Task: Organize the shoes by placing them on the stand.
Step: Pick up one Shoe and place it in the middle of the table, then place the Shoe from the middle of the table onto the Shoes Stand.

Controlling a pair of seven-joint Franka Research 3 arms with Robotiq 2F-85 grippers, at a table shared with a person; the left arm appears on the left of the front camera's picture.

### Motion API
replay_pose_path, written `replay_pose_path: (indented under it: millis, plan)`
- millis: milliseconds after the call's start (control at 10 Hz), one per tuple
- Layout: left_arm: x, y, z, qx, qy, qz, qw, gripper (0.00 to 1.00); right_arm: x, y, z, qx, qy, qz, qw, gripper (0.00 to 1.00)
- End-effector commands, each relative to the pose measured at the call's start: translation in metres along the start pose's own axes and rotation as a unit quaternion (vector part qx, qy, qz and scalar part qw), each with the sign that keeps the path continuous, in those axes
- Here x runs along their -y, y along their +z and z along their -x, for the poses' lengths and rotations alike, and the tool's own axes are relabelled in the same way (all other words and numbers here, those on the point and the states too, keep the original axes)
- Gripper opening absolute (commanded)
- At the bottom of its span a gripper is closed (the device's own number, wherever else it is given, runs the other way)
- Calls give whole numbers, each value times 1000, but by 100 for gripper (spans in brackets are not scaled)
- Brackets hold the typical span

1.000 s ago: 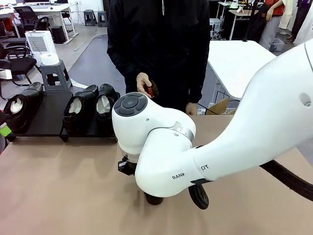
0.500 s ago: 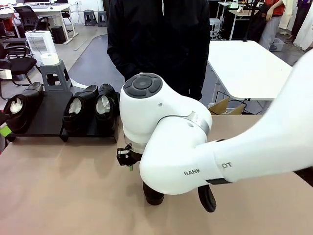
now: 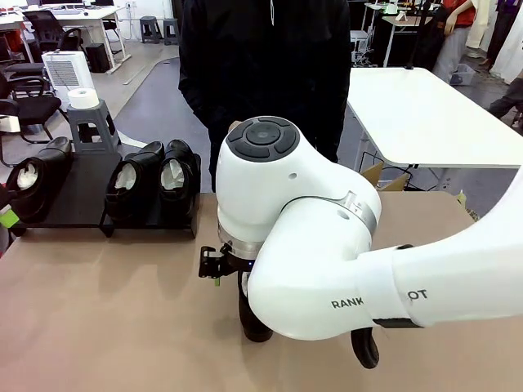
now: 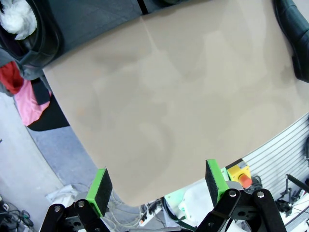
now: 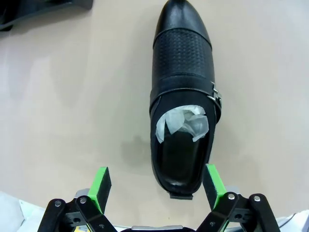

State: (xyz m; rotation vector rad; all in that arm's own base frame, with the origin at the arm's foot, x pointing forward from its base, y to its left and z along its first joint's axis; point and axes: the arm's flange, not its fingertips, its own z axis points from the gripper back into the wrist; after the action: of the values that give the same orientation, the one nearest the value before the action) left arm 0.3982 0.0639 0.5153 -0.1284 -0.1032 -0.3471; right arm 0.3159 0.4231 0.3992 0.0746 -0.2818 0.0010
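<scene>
Stand [image 3: 82,192] far left holds three shoes [image 3: 147,184]; free slot sits between the left one and the right pair. Fourth shoe [image 5: 183,101] lies on the near table [image 3: 106,310] under the right gripper [image 5: 157,186], jaws wide, empty. Grip across the heel, lift clear of the stand's near edge. Left gripper [image 4: 158,186] open, over the table's left edge

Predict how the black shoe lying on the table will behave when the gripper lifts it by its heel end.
The shoe looks glossy, so the green pads may slip. Its long toe would probably droop forward. The paper stuffing likely keeps the upper from collapsing.
</scene>
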Motion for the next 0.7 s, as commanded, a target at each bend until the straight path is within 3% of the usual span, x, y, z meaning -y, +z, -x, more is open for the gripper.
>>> replay_pose_path:
  millis: [0,600]
  plan:
    - [-1,0,3,4,2,4,1000,100,-6,-1,-5,3,-5,9,1000,100]
    - [-1,0,3,4,2,4,1000,100,0,-2,-2,-1,-1,1,1000,100]
